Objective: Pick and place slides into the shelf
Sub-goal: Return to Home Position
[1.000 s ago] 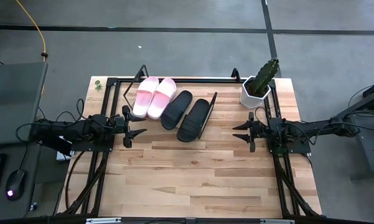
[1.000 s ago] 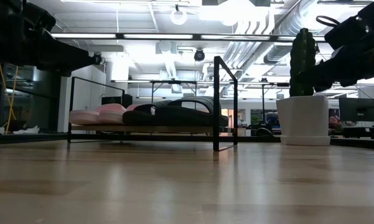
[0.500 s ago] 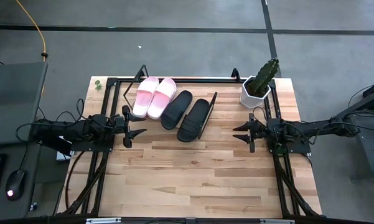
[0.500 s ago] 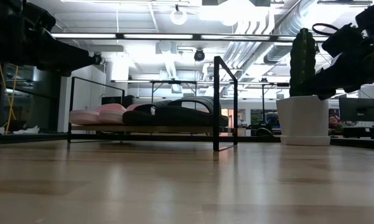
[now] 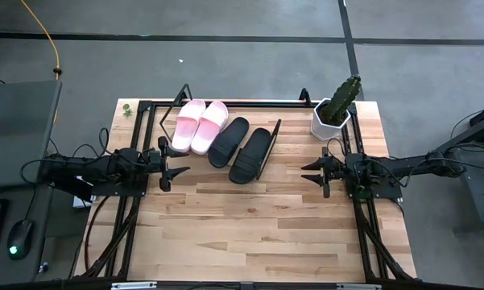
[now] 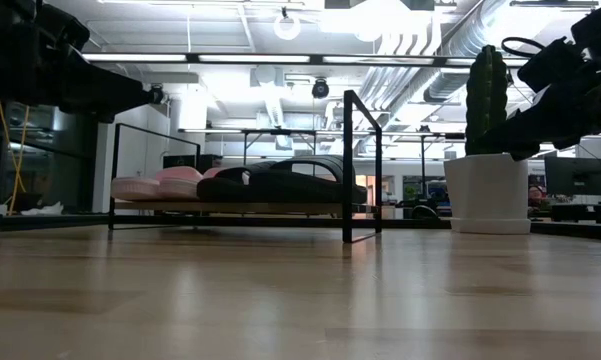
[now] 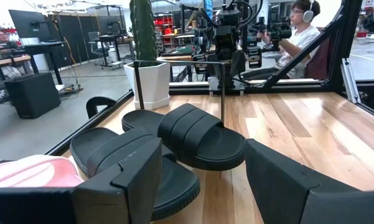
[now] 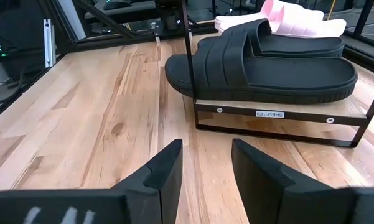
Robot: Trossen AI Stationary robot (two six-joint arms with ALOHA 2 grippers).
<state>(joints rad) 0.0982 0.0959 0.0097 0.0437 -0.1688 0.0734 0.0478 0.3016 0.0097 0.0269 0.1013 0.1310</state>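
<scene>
All four slides lay side by side on the one shelf [image 8: 311, 116] at the far side of the table [image 5: 258, 234]: two pink slides [image 5: 187, 126] toward the left arm and two black slides [image 5: 250, 155] toward the right. The left gripper [image 5: 171, 167] hovered just beside the shelf's left end, jaws wide apart and empty. The right gripper [image 5: 316, 171] hung near the single potted cactus [image 5: 332, 115], its jaws parted by a narrower gap and holding nothing.

Place: robotics lab | ceiling ducts [image 6: 420, 60]; desk monitor [image 7: 30, 22]; person in headphones [image 7: 300, 31]
</scene>
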